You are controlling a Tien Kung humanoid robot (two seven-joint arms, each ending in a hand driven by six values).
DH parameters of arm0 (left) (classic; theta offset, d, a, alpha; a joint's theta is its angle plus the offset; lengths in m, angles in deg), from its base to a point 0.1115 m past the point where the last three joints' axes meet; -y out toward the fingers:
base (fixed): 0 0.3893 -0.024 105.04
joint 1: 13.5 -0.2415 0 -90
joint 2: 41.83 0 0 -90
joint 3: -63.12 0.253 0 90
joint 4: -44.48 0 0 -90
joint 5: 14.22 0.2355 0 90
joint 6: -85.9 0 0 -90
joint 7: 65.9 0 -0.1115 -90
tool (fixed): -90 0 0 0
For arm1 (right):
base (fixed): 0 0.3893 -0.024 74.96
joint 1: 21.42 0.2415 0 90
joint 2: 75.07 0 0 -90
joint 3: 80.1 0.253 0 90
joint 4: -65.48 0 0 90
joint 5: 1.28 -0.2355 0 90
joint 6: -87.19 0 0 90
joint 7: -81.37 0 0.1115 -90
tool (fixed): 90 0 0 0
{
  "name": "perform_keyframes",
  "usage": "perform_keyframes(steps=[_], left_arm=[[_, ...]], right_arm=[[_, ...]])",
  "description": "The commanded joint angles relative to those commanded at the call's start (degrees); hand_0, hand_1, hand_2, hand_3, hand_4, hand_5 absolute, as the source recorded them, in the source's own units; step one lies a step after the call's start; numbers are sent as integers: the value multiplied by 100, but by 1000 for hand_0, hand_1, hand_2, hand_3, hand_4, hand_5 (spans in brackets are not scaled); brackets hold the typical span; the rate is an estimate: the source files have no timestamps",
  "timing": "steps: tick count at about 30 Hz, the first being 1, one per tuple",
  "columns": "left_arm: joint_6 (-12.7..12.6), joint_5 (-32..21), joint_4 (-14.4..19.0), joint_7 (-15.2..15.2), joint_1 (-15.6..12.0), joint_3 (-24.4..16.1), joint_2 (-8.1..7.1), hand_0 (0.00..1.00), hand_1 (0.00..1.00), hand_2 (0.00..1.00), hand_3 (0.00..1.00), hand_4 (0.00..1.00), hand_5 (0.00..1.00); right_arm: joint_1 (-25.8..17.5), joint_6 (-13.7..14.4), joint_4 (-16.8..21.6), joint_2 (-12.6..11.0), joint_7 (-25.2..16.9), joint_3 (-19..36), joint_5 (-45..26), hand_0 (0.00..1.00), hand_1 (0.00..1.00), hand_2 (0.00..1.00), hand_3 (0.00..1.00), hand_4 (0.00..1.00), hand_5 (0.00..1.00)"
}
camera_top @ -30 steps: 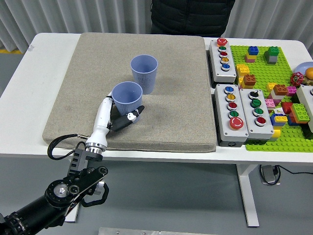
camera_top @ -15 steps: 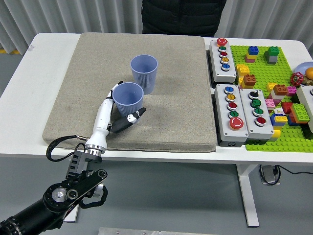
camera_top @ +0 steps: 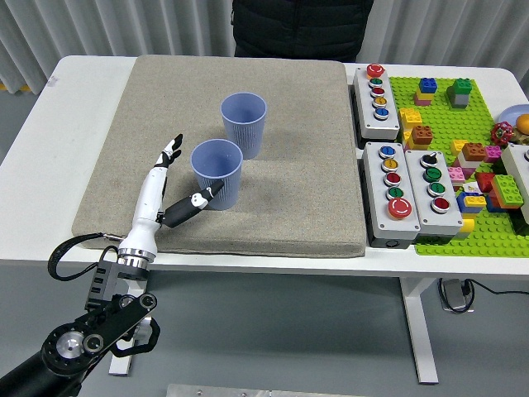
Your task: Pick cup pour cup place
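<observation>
My left hand (camera_top: 175, 178) is open just left of the near cup (camera_top: 216, 173), fingers spread, thumb tip in front of its side. That cup stands upright on the grey mat (camera_top: 124, 132), just in front of the far cup (camera_top: 244, 124).

A mat (camera_top: 273, 207) lies on the left and middle of the table (camera_top: 58, 124). 2 cups stand upright on it: the far cup (camera_top: 244, 123) sits behind and slightly right of the near cup (camera_top: 216, 173), the 2 overlapping in view. The left hand (camera_top: 169, 186) is just above the mat, just left of the near cup. Right of the mat, 3 button boxes (camera_top: 395, 192) rest on the table, 1 behind the other 2. Further right lies a baseplate (camera_top: 488, 124) carrying scattered bricks (camera_top: 473, 152). A person (camera_top: 302, 29) stands behind the table's far edge.
</observation>
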Motion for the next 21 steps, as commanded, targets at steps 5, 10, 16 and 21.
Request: perform_keyframes(steps=[5, 10, 16, 21], left_arm=[[29, 311, 823, 96, -356, -328, -322, 922, 941, 998, 998, 998, 681], [168, 568, 1683, 258, -405, -751, -499, 925, 942, 998, 998, 998, 675], [290, 271, 1989, 205, -256, -1195, -479, 914, 931, 998, 998, 998, 689], [699, -617, 1874, 75, -163, -1350, -367, 890, 905, 998, 998, 998, 708]], right_arm=[[20, -7, -3, -4, 3, 22, -1, 674, 613, 565, 577, 2, 177], [18, 16, -2, -2, -8, 35, -23, 674, 613, 565, 576, 2, 176], [6, 28, -2, -4, -39, 16, -79, 674, 613, 565, 576, 2, 175], [18, 50, -3, -2, -46, 4, -102, 674, 613, 564, 576, 2, 173]])
